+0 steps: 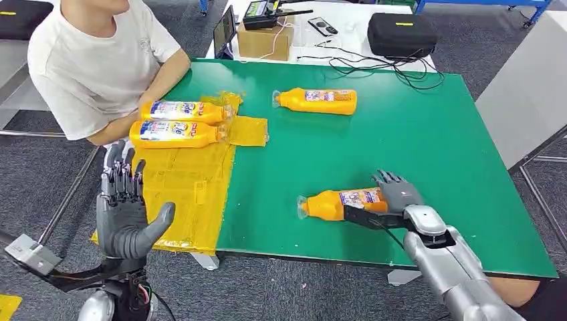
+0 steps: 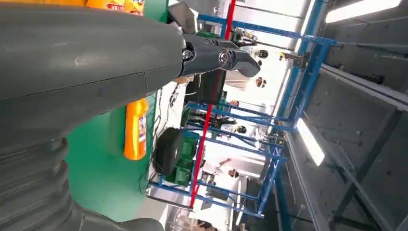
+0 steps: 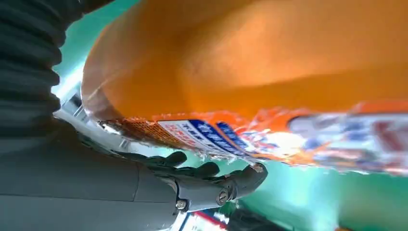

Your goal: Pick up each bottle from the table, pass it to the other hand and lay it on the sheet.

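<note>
An orange bottle (image 1: 334,202) lies on its side near the front of the green table (image 1: 414,147), cap pointing left. My right hand (image 1: 394,197) is open at its base end, fingers straight. The right wrist view has the bottle (image 3: 250,62) pressed close, with the dark fingers (image 3: 207,185) stretched out beside its label. My left hand (image 1: 124,207) is raised off the table's front left corner, fingers apart and pointing up, holding nothing. Two bottles (image 1: 184,111) (image 1: 175,134) lie on the yellow sheet (image 1: 190,187). Another bottle (image 1: 317,100) (image 2: 135,127) lies at the far middle.
A person in a white shirt (image 1: 87,60) sits at the far left, forearms resting by the sheet's far end. Behind the green table a white table carries a cardboard box (image 1: 264,41), a black case (image 1: 401,33) and cables. A grey surface (image 1: 528,87) stands to the right.
</note>
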Tool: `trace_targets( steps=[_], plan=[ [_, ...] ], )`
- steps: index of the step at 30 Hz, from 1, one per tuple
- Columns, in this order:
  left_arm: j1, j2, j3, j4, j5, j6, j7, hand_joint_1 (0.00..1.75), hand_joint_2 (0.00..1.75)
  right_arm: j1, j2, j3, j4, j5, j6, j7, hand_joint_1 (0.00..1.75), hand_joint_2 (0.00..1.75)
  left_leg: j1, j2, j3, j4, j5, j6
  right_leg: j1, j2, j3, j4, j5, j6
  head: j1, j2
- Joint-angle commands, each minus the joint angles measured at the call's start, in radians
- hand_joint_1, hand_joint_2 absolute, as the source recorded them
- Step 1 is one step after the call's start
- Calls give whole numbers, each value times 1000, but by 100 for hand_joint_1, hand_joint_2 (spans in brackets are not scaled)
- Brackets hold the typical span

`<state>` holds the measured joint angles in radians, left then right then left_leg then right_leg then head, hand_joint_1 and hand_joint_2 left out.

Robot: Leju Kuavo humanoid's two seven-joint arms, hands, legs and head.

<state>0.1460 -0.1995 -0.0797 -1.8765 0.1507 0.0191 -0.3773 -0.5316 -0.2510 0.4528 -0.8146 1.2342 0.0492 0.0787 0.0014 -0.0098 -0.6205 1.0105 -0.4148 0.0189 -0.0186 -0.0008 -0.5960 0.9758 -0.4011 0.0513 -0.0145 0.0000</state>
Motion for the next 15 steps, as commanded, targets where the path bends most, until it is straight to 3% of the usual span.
trace_targets(
  steps=[1,4,5,6,15],
  plan=[
    [-52,21,17,92,1,-2,7,0,175,-76,0,27,226,-30,18,-41,0,175,0,-1,3,-1,0,0,0,-1,3,-1,0,-1,0,0],
    [-77,40,2,135,14,4,11,0,175,-85,19,16,286,-110,-19,-155,7,175,0,-1,4,-2,0,-1,0,-1,5,-1,-1,-1,0,0],
    [-89,44,-1,154,23,12,9,0,175,-82,26,14,304,-140,-32,-193,154,175,0,-1,5,-2,0,-1,1,-2,6,-2,-1,-2,0,0],
    [-104,48,-4,175,38,17,7,0,175,-76,30,29,316,-146,-59,-222,171,175,1,-2,6,-2,0,-1,1,-2,7,-2,-1,-2,0,0],
    [-143,66,-36,212,50,19,-10,0,175,-66,52,65,378,-185,-68,-301,175,175,2,0,8,-1,0,-1,2,-2,8,-2,0,-2,0,0]
  ],
)
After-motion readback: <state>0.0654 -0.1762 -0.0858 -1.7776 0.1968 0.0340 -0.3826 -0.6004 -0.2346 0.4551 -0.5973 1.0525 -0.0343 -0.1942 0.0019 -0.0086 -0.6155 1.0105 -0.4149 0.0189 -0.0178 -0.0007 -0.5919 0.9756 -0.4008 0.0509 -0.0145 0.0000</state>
